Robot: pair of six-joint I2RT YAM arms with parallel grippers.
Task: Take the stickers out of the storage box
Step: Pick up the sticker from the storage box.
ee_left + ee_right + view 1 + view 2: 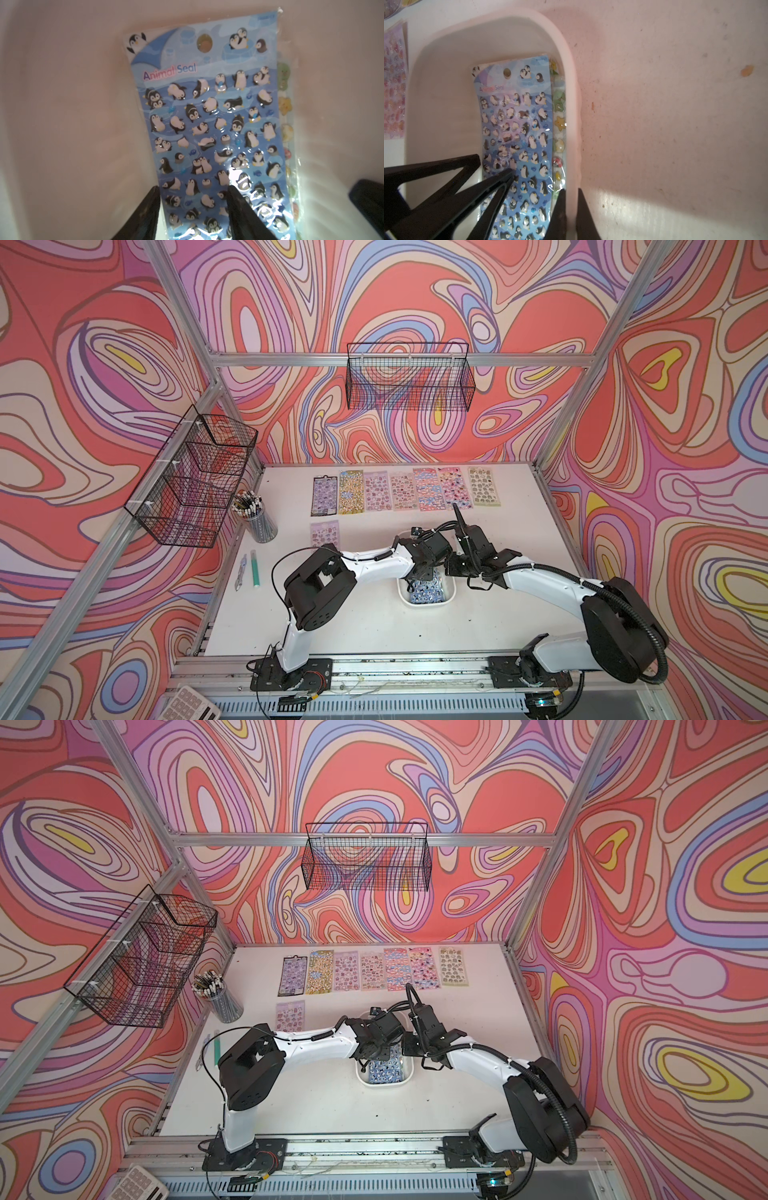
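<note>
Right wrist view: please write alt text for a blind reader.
A blue penguin sticker sheet lies in a shallow white plastic storage box, over a sheet of green and yellow stickers. The right gripper pinches the box's rim; the open left gripper sits at the penguin sheet's edge.

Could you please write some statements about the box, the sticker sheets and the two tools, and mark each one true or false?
1. The top sheet in the box shows penguins. True.
2. The right tool is shut on the box wall. True.
3. The left tool is shut. False: its jaws stand apart, over the top sheet's edge.
4. Only one sheet is in the box. False: a second sheet peeks out beneath.
5. Eight other sheets lie on the table. True.
</note>
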